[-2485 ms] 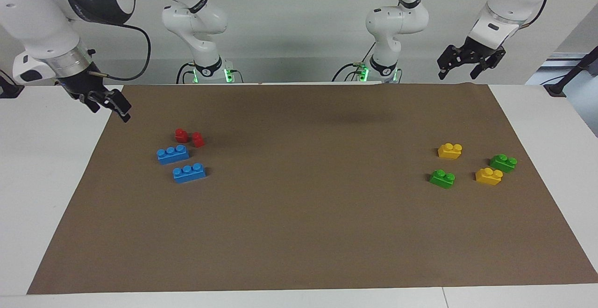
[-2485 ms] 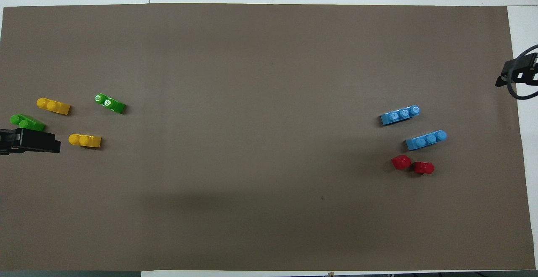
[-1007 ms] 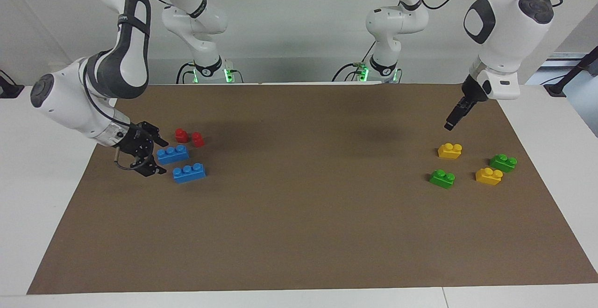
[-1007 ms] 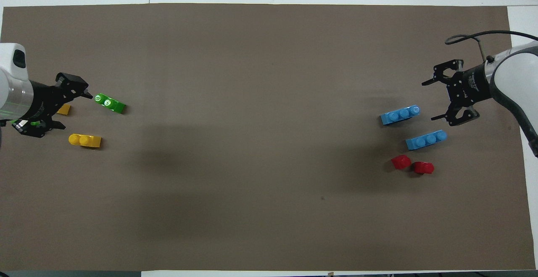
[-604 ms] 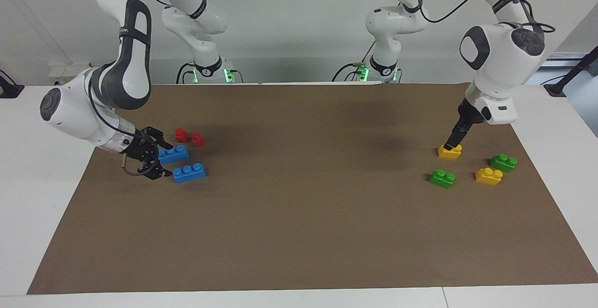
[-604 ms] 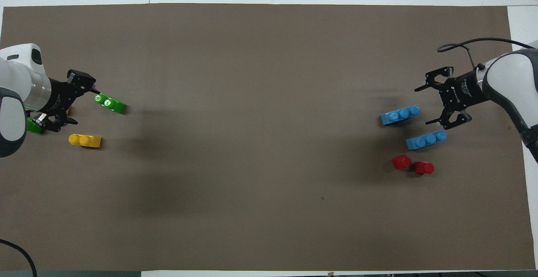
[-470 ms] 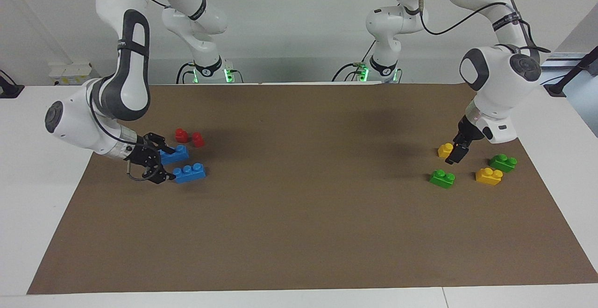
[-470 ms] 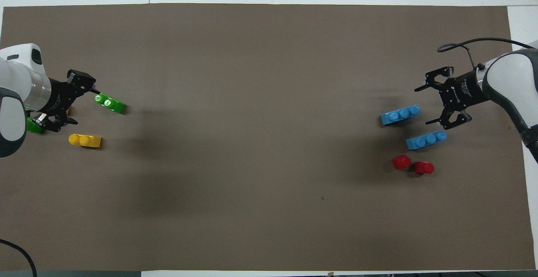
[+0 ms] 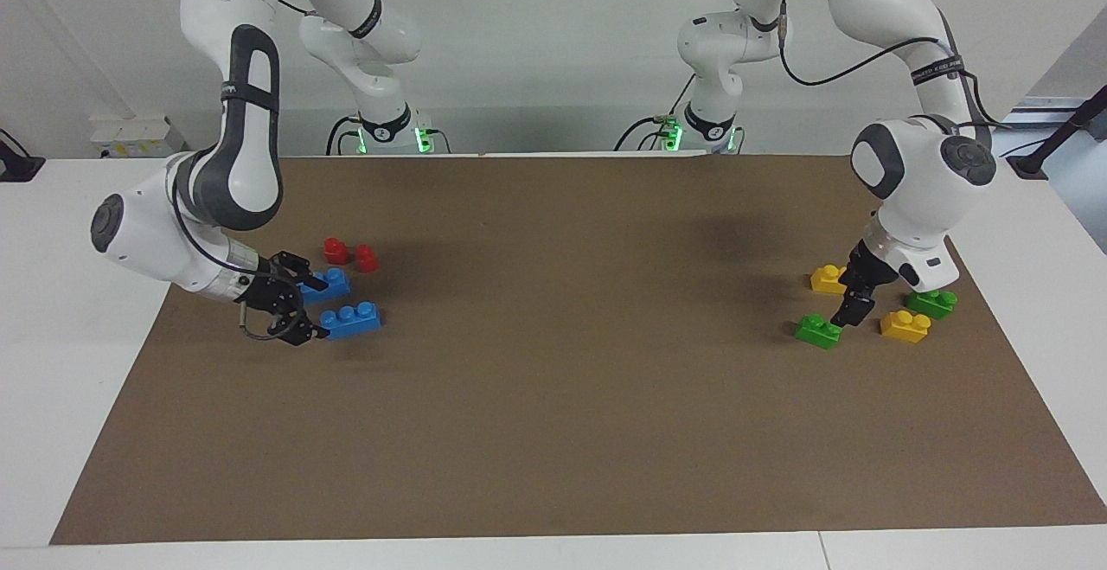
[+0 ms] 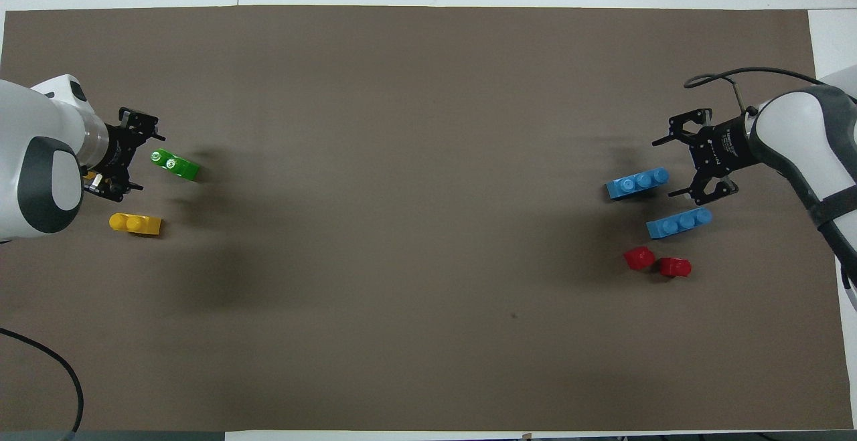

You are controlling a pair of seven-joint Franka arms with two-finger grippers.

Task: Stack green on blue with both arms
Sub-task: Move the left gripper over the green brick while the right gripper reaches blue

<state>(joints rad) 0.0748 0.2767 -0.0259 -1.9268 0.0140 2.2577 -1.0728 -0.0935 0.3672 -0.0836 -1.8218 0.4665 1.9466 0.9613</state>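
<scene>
green brick [image 9: 931,302] hidden overhead by left arm [image 10: 40,160].

No readable text anywhere, small lettering on the dark band of the left arm [image 9: 936,70], too small to make out, faint print on the right arm's wrist [image 10: 726,143], also not legible

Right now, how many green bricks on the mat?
2, both at the left arm's end: one by the left gripper, one nearer the mat's edge, partly covered by the arm. That one is hidden overhead.
</scene>
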